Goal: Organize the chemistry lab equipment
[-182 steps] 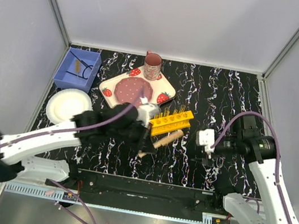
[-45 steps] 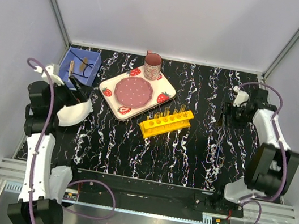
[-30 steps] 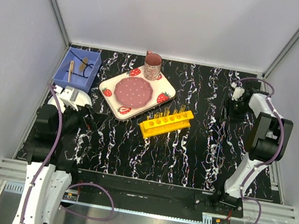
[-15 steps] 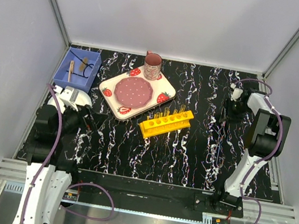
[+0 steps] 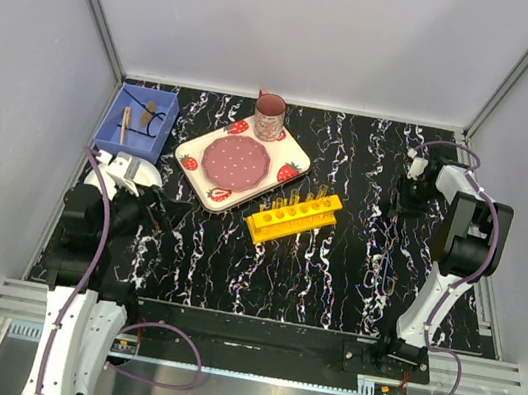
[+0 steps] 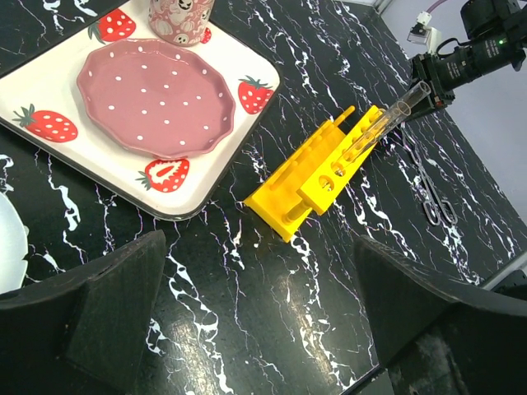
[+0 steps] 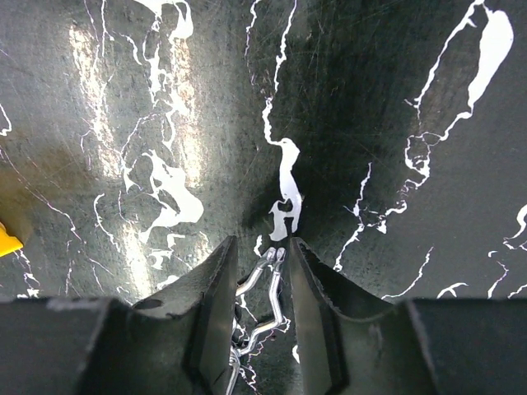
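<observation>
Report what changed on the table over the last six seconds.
The wooden-handled brush left its place beside the yellow rack and now lies in the blue bin. The left gripper, then near it, pulled back to the left edge and is open. The right gripper swung out to the far right of the table. Rack, strawberry plate, mug and dark metal tool stayed put.

Shown: 1 yellow rack (image 5: 293, 216), 1 strawberry tray (image 6: 239, 62), 1 pink plate (image 5: 235, 160), 1 mug (image 5: 269, 115), 1 blue bin (image 5: 128, 149).
</observation>
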